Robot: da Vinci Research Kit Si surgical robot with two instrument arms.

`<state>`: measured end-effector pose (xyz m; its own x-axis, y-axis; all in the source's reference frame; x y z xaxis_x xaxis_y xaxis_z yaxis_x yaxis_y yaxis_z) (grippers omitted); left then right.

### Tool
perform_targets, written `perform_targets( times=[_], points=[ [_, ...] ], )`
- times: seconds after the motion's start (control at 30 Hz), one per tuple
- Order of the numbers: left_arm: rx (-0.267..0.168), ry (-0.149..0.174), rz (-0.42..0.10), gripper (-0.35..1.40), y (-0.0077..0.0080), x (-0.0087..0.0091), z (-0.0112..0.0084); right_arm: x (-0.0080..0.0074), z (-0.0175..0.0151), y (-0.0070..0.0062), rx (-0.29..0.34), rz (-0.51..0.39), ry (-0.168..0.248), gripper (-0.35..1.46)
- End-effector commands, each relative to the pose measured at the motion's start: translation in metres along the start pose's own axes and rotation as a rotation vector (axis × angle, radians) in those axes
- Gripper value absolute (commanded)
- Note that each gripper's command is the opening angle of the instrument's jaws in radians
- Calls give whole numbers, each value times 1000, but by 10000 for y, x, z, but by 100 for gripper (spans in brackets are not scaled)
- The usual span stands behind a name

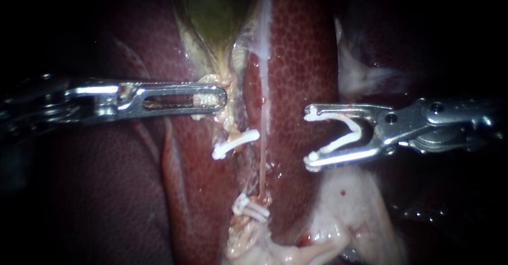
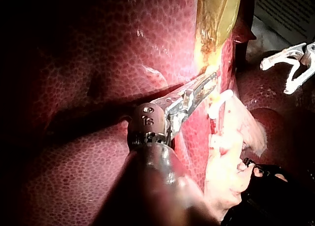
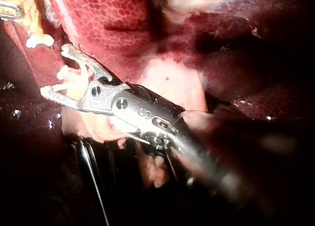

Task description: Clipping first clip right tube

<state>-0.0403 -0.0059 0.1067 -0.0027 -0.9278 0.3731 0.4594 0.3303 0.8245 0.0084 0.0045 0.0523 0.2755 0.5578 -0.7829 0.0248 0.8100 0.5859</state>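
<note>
Liver (image 1: 301,58), dark red and mottled, fills the background; green-yellow gallbladder (image 1: 217,11) at upper centre.

Left instrument (image 1: 221,97): enters from the left edge, level; slotted jaws pressed together on yellowish tissue at the gallbladder's lower end.

Right instrument (image 1: 310,137): enters from the right edge; jaws spread wide, each seated against one leg of a white open clip (image 1: 359,131), whose mouth faces frame centre and touches no tissue.

Right tube (image 1: 263,159): thin, pale pink strand, running straight down the centre, just left of the open clip's tips and apart from them; bare along its middle.

Shut clip (image 1: 235,143): white, slanted, left of the right tube.

Lower clips (image 1: 251,208): white, at the tube's lower end.
</note>
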Motion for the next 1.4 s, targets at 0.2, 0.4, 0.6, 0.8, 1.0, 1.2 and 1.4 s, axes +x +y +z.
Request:
perform_targets(
  times=[0.2, 0.4, 0.6, 0.8, 1.0, 1.2, 1.4],
  points=[
    [4, 3, -1, -35, 0, -4, -6, 0, 1, 0, -1, 0, 0, 60],
    [-7, -1, -10, -35, 2, -21, -28, -1, 1, 0, -1, 0, 0, 60],
    [-24, -29, -33, -35, 6, -47, -61, -1, 2, 0, -1, 0, 0, 60],
    [-29, -65, -28, -35, 8, -70, -89, -2, 2, 0, 2, 0, 0, 60],
    [-31, -78, -25, -35, 6, -78, -100, -2, 2, 0, 2, 0, 0, 60],
    [-33, -79, -25, -33, 4, -78, -101, -3, 3, 1, 2, -1, 0, 60],
    [-33, -79, -25, -33, 4, -78, -101, -16, 14, 2, 5, -9, -2, 60]
  ],
)
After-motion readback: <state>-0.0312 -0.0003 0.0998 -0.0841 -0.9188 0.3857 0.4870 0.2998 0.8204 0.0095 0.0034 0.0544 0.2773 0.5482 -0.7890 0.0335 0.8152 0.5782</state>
